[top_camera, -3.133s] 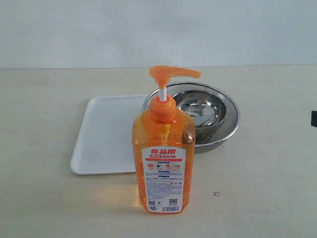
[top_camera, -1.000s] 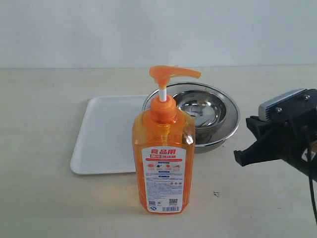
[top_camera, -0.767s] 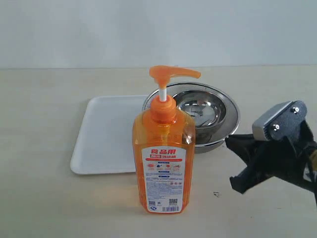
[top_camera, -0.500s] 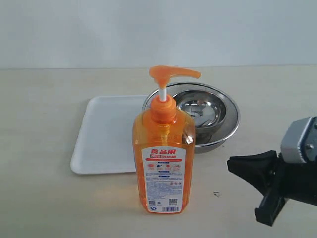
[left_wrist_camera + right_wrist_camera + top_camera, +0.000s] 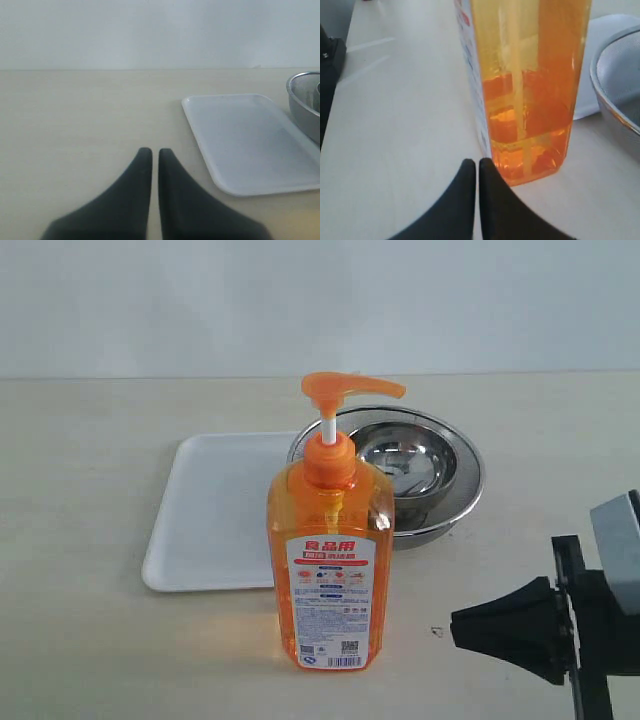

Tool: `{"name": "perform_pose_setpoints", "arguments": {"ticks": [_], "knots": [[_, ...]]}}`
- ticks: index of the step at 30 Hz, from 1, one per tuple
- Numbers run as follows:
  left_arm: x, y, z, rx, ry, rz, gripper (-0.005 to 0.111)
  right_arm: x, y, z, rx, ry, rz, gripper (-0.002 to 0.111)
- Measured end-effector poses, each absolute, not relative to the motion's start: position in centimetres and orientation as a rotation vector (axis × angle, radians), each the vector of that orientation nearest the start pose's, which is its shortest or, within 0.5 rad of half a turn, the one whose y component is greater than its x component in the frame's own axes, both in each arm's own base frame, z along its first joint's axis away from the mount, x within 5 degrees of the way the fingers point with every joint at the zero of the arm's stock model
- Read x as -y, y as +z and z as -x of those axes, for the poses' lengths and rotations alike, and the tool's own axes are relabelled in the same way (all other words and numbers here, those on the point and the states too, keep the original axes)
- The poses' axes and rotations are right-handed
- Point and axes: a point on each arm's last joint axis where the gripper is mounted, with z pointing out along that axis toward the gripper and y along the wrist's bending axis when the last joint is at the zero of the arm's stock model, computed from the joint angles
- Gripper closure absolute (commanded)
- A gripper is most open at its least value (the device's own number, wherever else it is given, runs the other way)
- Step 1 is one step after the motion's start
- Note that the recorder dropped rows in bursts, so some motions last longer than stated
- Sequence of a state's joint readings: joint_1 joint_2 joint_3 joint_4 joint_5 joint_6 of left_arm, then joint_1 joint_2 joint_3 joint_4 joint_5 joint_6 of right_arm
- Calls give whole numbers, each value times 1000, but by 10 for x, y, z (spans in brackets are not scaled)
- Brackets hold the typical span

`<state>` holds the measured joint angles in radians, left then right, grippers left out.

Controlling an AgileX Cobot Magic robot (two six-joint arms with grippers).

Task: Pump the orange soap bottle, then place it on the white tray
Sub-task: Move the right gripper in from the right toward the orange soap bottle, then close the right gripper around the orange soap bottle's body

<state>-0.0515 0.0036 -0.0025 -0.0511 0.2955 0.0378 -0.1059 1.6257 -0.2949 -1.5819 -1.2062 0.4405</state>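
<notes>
The orange soap bottle (image 5: 330, 540) stands upright on the table, its pump head raised on the white stem, just in front of the white tray (image 5: 215, 510). My right gripper (image 5: 458, 628) hovers low at the front right, shut and empty, pointing at the bottle's lower part with a gap between them. In the right wrist view the bottle (image 5: 525, 100) fills the frame just beyond my right gripper (image 5: 472, 161). My left gripper (image 5: 151, 150) is shut and empty over bare table, with the tray (image 5: 250, 140) off to one side. The exterior view does not show the left gripper.
Two nested round steel bowls (image 5: 410, 465) sit right behind the bottle, touching the tray's right edge; the outer bowl's rim (image 5: 305, 105) shows in the left wrist view. A small dark speck (image 5: 437, 631) lies on the table near the right gripper.
My right arm entered from the right, swung downward, and now sits low beside the bottle with its fingers closed. The bottle, tray and bowls have not moved.
</notes>
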Motion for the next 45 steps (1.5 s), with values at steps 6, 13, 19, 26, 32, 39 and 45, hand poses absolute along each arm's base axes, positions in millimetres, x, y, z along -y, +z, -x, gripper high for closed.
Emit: {"name": "perform_pose_setpoints", "arguments": {"ticks": [6,13,19,26,32,39,45], "knots": [[4,187,-55,-1780,-58,-47,102,-70,150,-191,-1599,897,1190,108],[4,187,-55,-1780,-58,-47,102,-70,159,-219,-1590,890,1168,108],[4,187,-55,-1780,-58,-47,102,-76,145,-230,-1652,984,1147,108],[4,187,-55,-1780,-58,-47,102,-77,142,-232,-1671,1000,1120,108],[4,187,-55,-1780,-58,-47,102,-77,142,-233,-1673,996,1106,108],[4,187,-55,-1780,-58,-47,102,-77,143,-235,-1703,1014,1048,49],[4,187,-55,-1780,-58,-47,102,-76,145,-239,-1761,1055,927,4]]}}
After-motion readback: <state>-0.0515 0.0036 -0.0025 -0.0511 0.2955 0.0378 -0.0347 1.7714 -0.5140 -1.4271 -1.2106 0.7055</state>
